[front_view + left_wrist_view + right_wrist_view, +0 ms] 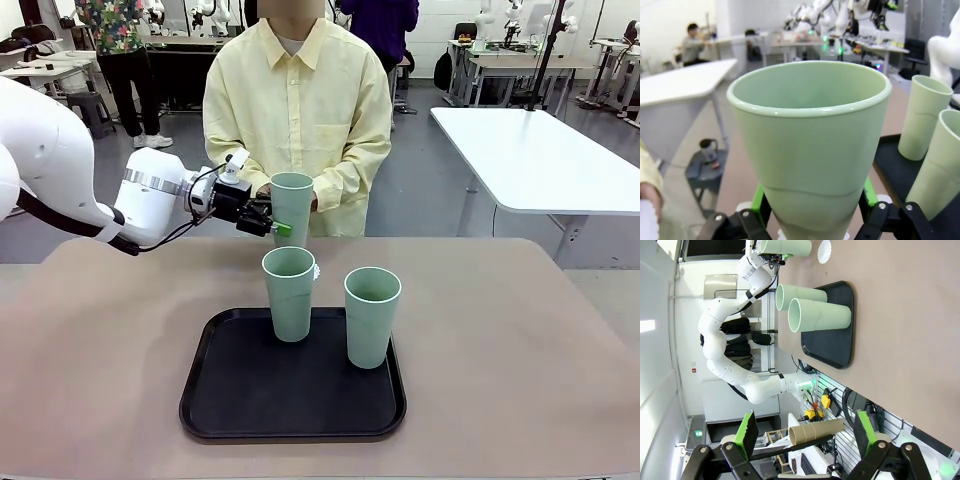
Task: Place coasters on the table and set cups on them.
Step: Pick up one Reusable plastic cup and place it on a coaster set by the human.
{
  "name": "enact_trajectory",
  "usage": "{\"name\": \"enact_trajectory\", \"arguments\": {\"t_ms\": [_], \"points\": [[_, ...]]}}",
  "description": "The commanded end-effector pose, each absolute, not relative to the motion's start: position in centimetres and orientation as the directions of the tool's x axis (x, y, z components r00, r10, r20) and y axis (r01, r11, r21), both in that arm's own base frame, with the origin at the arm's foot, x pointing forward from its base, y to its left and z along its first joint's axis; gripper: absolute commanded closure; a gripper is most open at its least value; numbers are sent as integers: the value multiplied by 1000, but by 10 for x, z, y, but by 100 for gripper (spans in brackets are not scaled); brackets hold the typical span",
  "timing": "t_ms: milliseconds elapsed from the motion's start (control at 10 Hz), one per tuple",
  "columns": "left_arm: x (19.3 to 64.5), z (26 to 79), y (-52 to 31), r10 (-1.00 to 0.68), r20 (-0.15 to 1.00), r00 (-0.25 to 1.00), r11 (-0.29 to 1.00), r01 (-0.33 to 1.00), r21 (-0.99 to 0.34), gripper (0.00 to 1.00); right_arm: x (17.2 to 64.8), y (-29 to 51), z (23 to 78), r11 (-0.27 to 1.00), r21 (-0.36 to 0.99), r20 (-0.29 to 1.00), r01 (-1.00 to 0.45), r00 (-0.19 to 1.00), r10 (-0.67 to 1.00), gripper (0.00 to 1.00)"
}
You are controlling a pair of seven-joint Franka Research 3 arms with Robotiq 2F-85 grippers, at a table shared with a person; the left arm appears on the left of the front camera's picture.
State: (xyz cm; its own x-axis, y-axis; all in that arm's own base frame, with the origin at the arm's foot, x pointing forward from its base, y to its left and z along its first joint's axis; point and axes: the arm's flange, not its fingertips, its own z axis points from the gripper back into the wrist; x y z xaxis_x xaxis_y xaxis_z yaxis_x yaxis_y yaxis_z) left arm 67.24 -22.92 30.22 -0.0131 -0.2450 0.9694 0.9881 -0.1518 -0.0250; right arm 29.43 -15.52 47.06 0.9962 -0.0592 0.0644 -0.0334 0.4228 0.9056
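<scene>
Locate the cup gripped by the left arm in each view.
Front view: held cup upper centre, in the left end effector, before the person's shirt.
Left wrist view: held cup large at centre, between green pads.
Right wrist view: held cup at the top edge, sideways.
Shared landmark: black tray carrying two other cups.

Tray, spare table, person
A black rounded-corner plastic tray (pixel 235 400) lies centre; a white-topped table (pixel 540 160) stands far right; a person in a pale yellow buttoned shirt (pixel 300 110) is behind.
</scene>
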Motion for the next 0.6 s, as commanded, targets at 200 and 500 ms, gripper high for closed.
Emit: {"name": "enact_trajectory", "arguments": {"t_ms": [200, 500], "points": [[676, 303, -229, -264, 965, 3, -107, 994, -32, 16, 294, -155, 471, 416, 909, 69, -40, 996, -56, 0], [674, 295, -231, -241, 970, -15, -155, 988, -24, 16, 294, -155, 471, 416, 909, 69, -40, 996, -56, 0]]}}
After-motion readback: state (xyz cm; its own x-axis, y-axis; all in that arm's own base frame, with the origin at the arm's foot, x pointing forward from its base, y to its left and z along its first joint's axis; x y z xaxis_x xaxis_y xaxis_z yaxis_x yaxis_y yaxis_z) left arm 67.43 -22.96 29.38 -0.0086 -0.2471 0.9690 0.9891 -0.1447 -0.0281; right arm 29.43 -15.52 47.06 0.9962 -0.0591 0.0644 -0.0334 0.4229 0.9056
